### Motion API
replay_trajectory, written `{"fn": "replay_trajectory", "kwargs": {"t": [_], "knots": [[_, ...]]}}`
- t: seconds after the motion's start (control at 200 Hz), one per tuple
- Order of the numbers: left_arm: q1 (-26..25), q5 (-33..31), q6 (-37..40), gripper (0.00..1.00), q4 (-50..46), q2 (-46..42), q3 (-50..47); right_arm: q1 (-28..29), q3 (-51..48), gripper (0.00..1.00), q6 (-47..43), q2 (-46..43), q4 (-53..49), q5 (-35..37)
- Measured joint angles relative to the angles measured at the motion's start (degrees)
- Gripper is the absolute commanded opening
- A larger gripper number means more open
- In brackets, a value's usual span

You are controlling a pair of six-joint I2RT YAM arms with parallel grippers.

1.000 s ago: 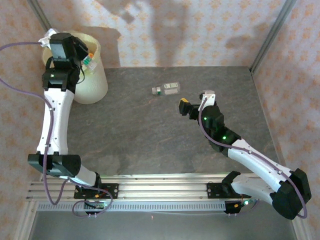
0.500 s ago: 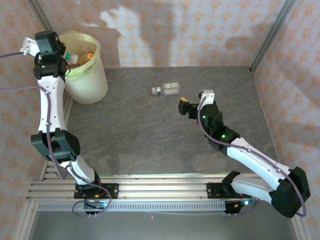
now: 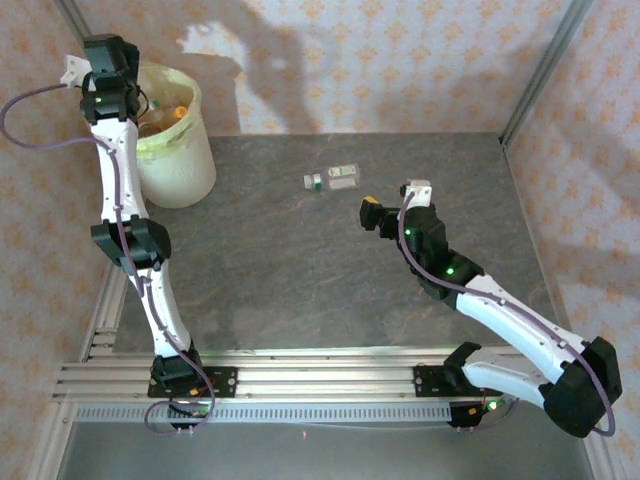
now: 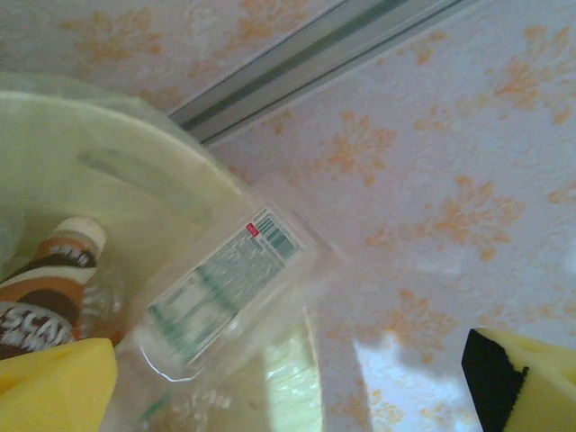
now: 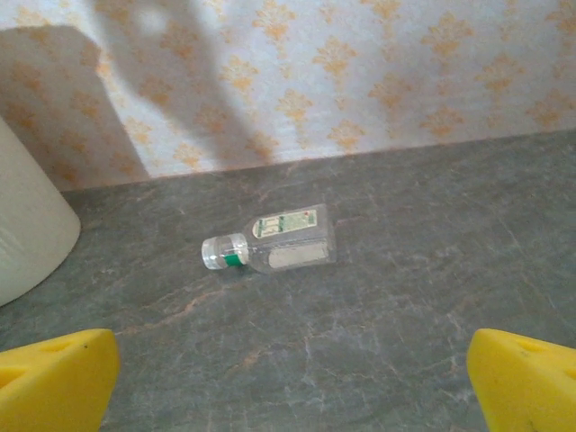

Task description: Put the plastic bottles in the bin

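Observation:
One clear plastic bottle (image 3: 333,178) with a green neck band lies on its side on the dark table, also seen ahead in the right wrist view (image 5: 274,241). My right gripper (image 3: 385,205) hovers just short of it, open, its yellow pads (image 5: 54,378) wide apart with nothing between them. The cream bin (image 3: 178,150) with its pale yellow bag stands at the far left corner. My left gripper (image 3: 122,75) is at its far-left rim, open. A blurred green-labelled bottle (image 4: 229,292) is falling across the bin's rim, beside a brown-labelled one (image 4: 49,292).
Patterned walls close in the table at the back and sides, with a metal post (image 3: 545,65) at the right corner. An orange-capped bottle (image 3: 181,112) shows in the bin's mouth. The bin's side (image 5: 27,229) sits left of the lone bottle.
My left arm has swung from over the bin's mouth out to its far-left rim and straightened. The green-capped bottle it carried is out of its fingers. The right arm has barely moved.

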Motion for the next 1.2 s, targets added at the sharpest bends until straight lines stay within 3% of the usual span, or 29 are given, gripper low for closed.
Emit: {"fn": "replay_trajectory", "kwargs": {"t": [0.18,0.385,0.711,0.846,1.051,1.196], "knots": [[-0.1,2.7,1.4,1.0,-1.0,-3.5,-5.2,-0.2,1.2,0.99,1.9,0.5,-1.7,0.4],[-1.6,5.0,7.5,1.0,0.2,-13.7,-14.7,-2.3,4.6,0.99,5.2,5.8,-3.0,-1.9],[-4.9,14.7,16.2,1.0,8.2,-38.8,-43.4,-8.3,14.9,0.99,16.2,19.7,-5.8,-8.7],[-6.4,20.1,17.9,1.0,9.9,-47.2,-56.2,-12.2,22.3,0.99,23.7,28.3,-8.6,-11.7],[-19.6,23.9,22.2,1.0,10.2,-55.8,-70.3,-14.3,39.6,0.99,34.4,45.4,-17.4,-13.2],[-20.6,25.2,22.9,1.0,9.6,-59.2,-79.1,-14.2,54.3,0.99,41.4,57.2,-26.3,-13.0]]}}
